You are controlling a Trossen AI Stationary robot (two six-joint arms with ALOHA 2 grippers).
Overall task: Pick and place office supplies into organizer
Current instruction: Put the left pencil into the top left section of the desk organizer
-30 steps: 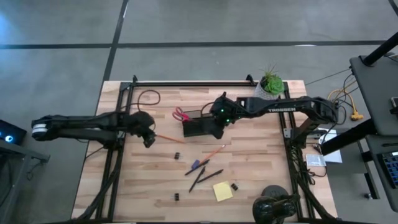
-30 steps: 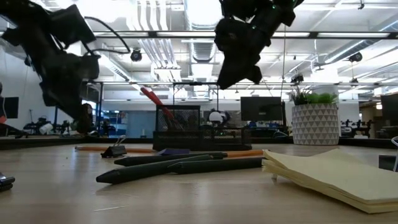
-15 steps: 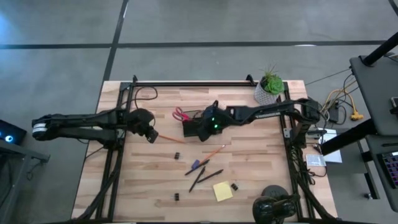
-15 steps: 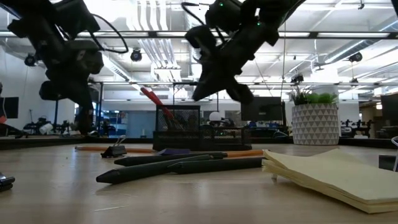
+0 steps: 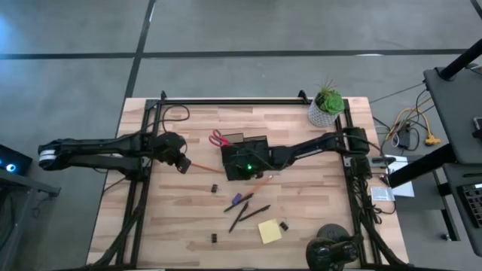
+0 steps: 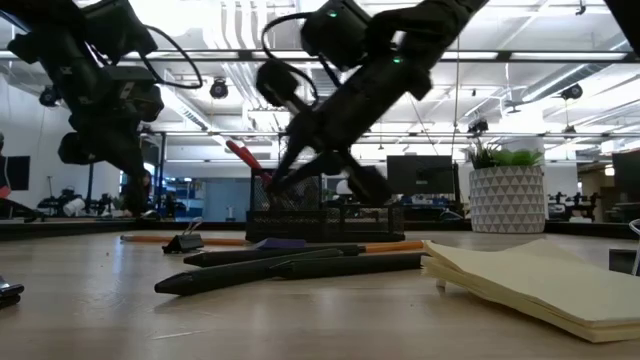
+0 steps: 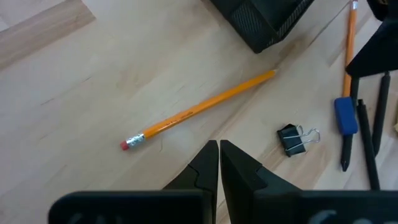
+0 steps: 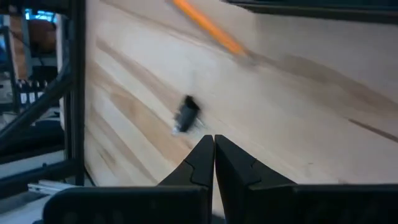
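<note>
Left tool point(image 7: 219, 163), fingers closed on nothing, is hung just above the orange pencil point(image 7: 200, 111) lying on the counter point(image 5: 173, 211) beside the black organizer point(image 5: 242, 156); it should be opened, then lowered astride the shaft.

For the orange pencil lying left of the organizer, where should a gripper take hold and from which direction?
Grip the orange pencil near mid-shaft, coming straight down, fingers closing across its length. It lies flat on the table with bare wood either side; its point nears the organizer, so mid-shaft probably leaves most room. The left gripper hovers shut beside it and must open first.
</note>
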